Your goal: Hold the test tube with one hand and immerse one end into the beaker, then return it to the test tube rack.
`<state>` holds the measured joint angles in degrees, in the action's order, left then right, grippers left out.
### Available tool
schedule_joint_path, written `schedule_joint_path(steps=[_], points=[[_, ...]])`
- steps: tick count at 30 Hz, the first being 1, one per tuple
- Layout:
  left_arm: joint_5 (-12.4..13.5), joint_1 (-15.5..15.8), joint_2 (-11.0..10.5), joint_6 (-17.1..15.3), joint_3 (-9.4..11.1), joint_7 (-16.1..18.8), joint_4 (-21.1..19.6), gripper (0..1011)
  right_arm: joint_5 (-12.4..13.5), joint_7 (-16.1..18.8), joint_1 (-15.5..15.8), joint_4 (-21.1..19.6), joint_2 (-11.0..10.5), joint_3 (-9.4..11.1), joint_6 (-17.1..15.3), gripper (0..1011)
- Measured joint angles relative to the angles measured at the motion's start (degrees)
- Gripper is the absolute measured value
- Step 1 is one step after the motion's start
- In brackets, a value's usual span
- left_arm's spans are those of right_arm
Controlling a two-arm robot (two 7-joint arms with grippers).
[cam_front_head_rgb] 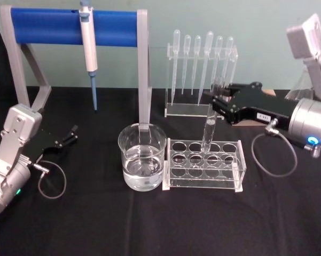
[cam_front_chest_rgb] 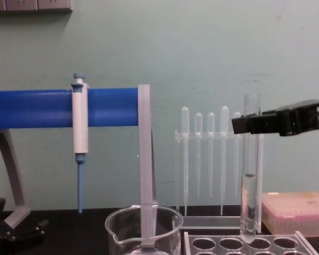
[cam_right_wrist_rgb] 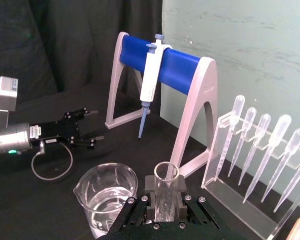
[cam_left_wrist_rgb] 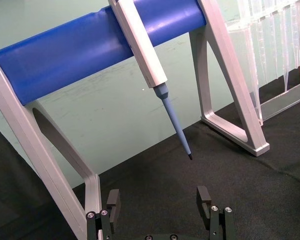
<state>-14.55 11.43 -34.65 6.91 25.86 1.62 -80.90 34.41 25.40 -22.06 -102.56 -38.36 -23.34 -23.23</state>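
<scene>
The test tube [cam_front_head_rgb: 209, 127] stands upright, its rounded end at a rear hole of the clear tube rack [cam_front_head_rgb: 203, 166]. My right gripper [cam_front_head_rgb: 219, 100] is shut on the tube's upper part. In the right wrist view the tube [cam_right_wrist_rgb: 165, 187] sits clamped between the black fingers [cam_right_wrist_rgb: 149, 197]. The chest view shows the tube [cam_front_chest_rgb: 249, 175] hanging from the gripper [cam_front_chest_rgb: 245, 125], its tip level with the rack top. The beaker [cam_front_head_rgb: 142, 157], part full of clear liquid, stands just left of the rack. My left gripper [cam_front_head_rgb: 72, 133] rests open at the far left, holding nothing.
A blue-barred stand [cam_front_head_rgb: 75, 25] with a hanging micropipette [cam_front_head_rgb: 88, 48] rises behind the beaker. A clear holder of several plastic pipettes [cam_front_head_rgb: 200, 69] stands behind the rack. A pink box [cam_front_chest_rgb: 297, 212] sits at the back right. Black cloth covers the table.
</scene>
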Motion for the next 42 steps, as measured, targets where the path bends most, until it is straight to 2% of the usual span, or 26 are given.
schedule_joint_path(steps=[8,14,22,42], points=[[0.0,0.0,0.0,0.0,0.0,0.0,0.0,1000,0.67,1.46,-4.59,0.57,-0.99,-2.0,-3.09,225],[0.0,0.0,0.0,0.0,0.0,0.0,0.0,1000,1.61,1.18,-5.82,0.55,-1.19,-2.65,-3.88,224],[0.0,0.0,0.0,0.0,0.0,0.0,0.0,1000,3.11,0.71,-6.44,0.32,-1.74,-3.03,-4.09,224],[0.0,0.0,0.0,0.0,0.0,0.0,0.0,1000,2.91,0.55,-6.42,0.34,-1.64,-2.98,-4.1,224]])
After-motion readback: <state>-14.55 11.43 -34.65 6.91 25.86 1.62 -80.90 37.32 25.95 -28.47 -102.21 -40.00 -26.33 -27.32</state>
